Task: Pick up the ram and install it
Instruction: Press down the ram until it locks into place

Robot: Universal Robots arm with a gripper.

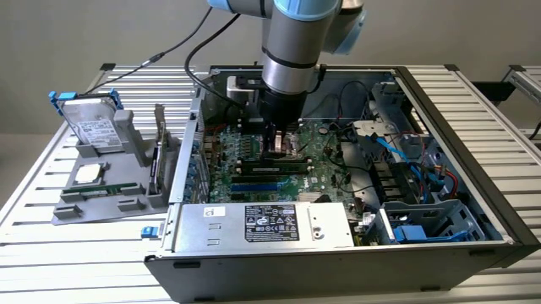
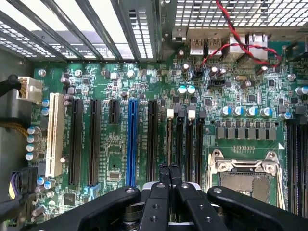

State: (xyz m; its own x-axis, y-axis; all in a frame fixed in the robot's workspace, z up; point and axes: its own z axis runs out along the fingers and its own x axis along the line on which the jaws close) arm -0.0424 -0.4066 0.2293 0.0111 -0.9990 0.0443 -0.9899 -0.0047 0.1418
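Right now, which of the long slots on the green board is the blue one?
The bright blue long slot stands in the middle of the row on the green motherboard. One white slot stands beside the black ones.

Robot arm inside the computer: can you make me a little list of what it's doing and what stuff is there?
place: open computer case, above the motherboard
gripper: shut, pointing down at the memory slots
ram: standing on edge in a slot, right by the fingertips
held or not: cannot tell
gray tray beside the case: hard drive, processor chip
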